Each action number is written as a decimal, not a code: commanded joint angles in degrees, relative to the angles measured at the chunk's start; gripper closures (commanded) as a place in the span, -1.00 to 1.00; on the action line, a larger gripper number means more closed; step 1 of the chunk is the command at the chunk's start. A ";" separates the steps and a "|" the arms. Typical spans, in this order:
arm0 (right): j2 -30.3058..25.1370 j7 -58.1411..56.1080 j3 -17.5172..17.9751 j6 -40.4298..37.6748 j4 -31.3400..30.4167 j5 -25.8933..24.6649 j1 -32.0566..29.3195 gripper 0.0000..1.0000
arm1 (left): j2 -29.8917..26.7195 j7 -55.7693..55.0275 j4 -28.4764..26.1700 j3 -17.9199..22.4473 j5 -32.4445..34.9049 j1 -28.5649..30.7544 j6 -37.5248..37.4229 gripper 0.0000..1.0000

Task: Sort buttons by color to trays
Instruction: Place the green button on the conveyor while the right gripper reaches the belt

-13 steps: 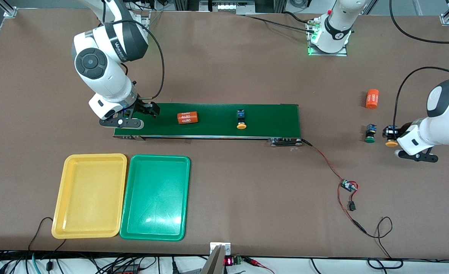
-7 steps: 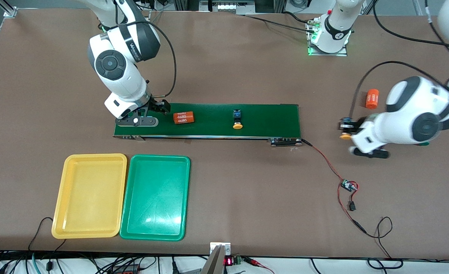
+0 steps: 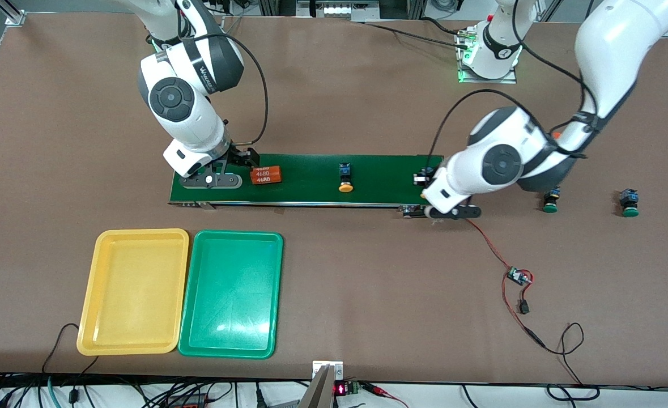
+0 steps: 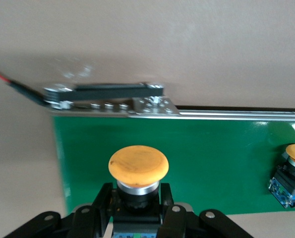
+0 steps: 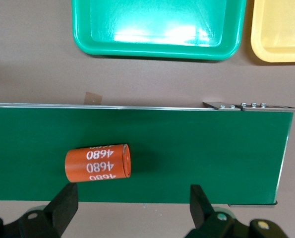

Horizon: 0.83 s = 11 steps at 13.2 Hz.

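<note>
- Movement first: the left gripper (image 3: 427, 190), which was out past the belt's end a second ago, has been swung in over the left-arm end of the conveyor belt (image 3: 311, 180), and a yellow-capped button (image 4: 138, 167) is clamped between its half-open black fingers (image 4: 171, 210), cap pointing out.
- Two green-capped buttons (image 3: 549, 200) (image 3: 628, 203) are now left sitting on the table (image 3: 367, 283) past that end of the belt; the orange cylinder out there is mostly hidden by the arm.
- The right gripper (image 3: 229, 170) is still at the belt's other end, jaws spread wide with nothing held, and the orange "4680" cylinder (image 3: 266, 174) has been carried up just beside it.
- The second yellow-capped button (image 3: 344, 178) has been moved a bit along the belt too, lying mid-belt.
- Looks-wise: the belt is a flat, matte dark-green strip with a metal edge rail; caps are smooth round domes on blocky black-and-blue bodies.
- The yellow tray (image 3: 134, 292) and green tray (image 3: 232, 293), glossy shallow plastic with rounded corners, are set touching side by side, nearer the camera than the belt.
</note>
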 commanded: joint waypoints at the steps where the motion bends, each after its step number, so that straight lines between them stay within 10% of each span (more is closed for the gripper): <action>1: 0.60 0.20 -0.22 2.18 -0.25 0.83 0.46 -1.00 | -0.10 -2.57 -4.23 0.39 -0.40 -0.13 4.86 0.63; 4: 0.77 -0.07 -0.22 3.24 -0.60 0.83 1.07 -1.00 | -0.36 -3.20 -5.29 6.87 -0.31 -7.41 8.73 0.31; 7: -0.36 -0.33 -0.31 3.42 -3.76 0.83 0.98 -1.00 | -1.58 -3.20 -5.21 7.60 -0.22 -7.44 8.12 -1.00; 11: 0.16 -0.24 -0.40 3.42 -3.77 0.83 0.81 -1.00 | -6.33 -2.50 -0.22 6.63 -0.31 -6.56 -2.65 -1.00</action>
